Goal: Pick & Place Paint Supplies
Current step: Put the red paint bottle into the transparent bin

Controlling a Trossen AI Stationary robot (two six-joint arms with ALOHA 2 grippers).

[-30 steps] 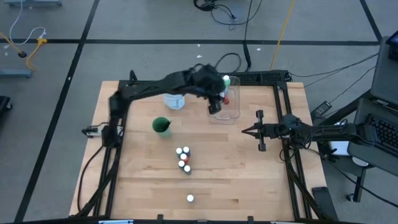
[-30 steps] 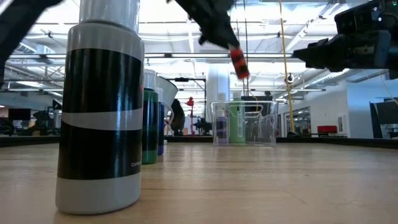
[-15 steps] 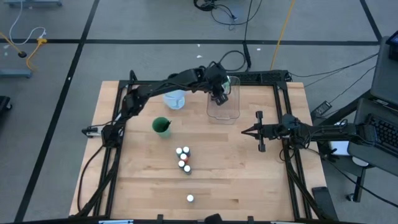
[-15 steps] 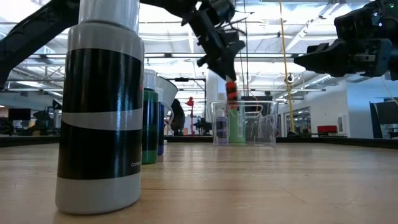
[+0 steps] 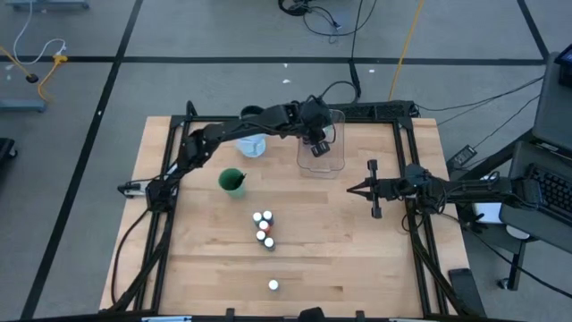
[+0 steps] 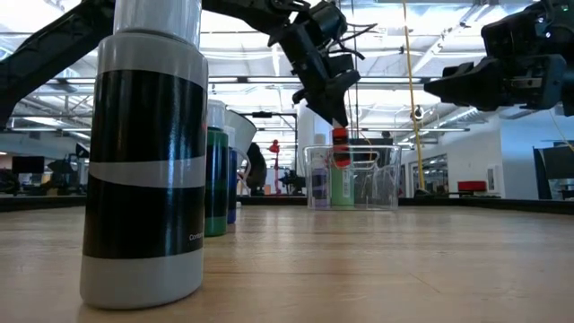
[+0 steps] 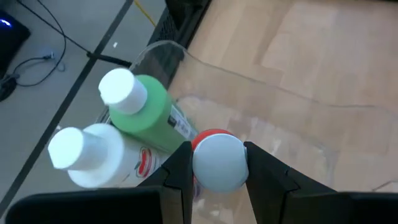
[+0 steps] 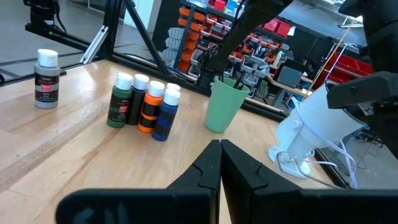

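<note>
My left gripper (image 7: 217, 163) hangs over the clear tray (image 5: 323, 159) near the table's far edge, shut on a small red paint bottle (image 6: 340, 149) with a white cap. A taller green bottle (image 7: 148, 112) and a taller white bottle (image 7: 99, 155) are inside the tray. Several small white-capped bottles (image 5: 264, 228) stand on their bases mid-table, and one (image 5: 273, 286) stands alone near the near edge. A green cup (image 5: 232, 181) holds dark brushes. My right gripper (image 5: 372, 190) waits, shut, at the table's right. My left gripper pinches the red bottle by its white cap (image 7: 217, 167) between the two fingers (image 7: 179, 168), coming from above and pointing down. The bottle hangs upright below the fingers, lifted clear, with its lower part at the level of the tray's rim (image 6: 352, 149).
A pale bowl (image 5: 252, 143) sits left of the tray. The low view has a big black-and-grey bottle (image 6: 143, 161) close to the camera. The right wrist view shows the bottle cluster (image 8: 144, 104), the cup (image 8: 226, 106) and a white object (image 8: 314, 127). Bare wood lies between tray and cluster.
My left gripper has moved a little toward the table's far edge and come down over the tray, staying shut on the red bottle. The bottle, tilted and high above the tray a second ago, now hangs upright at the tray's rim.
</note>
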